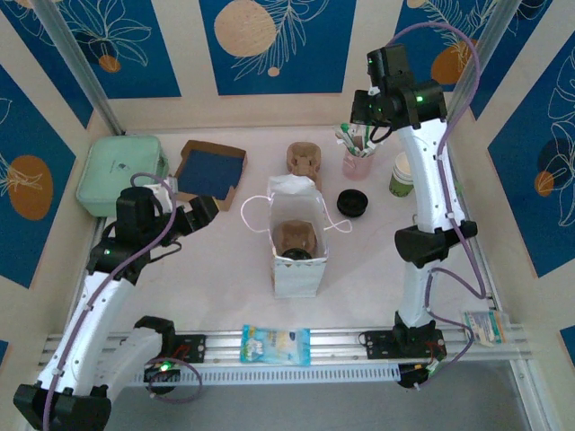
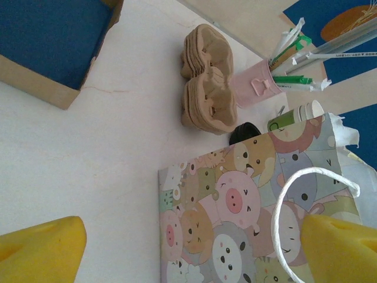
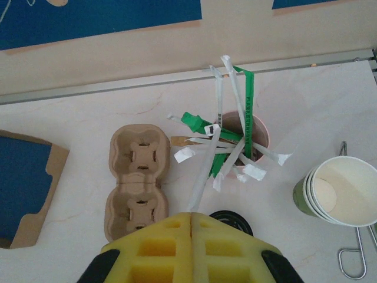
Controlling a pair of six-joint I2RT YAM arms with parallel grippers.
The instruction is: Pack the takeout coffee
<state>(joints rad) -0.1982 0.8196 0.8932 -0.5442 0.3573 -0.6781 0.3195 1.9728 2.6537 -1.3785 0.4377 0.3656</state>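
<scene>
Tabletop [image 3: 88, 118] holds paper cup [image 3: 341, 191] rightward, apart from fingers [image 3: 159, 242] of right gripper [image 3: 191, 218].

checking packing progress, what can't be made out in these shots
- Inside the paper bag, top view: its walls shade a brown shape whose kind is unclear.
- The black lid, right wrist view: partly covered by the shut right gripper.
- The paper cup, left wrist view: its base is hidden behind the bag.

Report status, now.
Left tool open beside white cartoon-print paper bag. Right tool shut above pink cup of wrapped stirrers. Cream-and-green paper cup stands unlidded, round black plastic lid lying between it and bag.
</scene>
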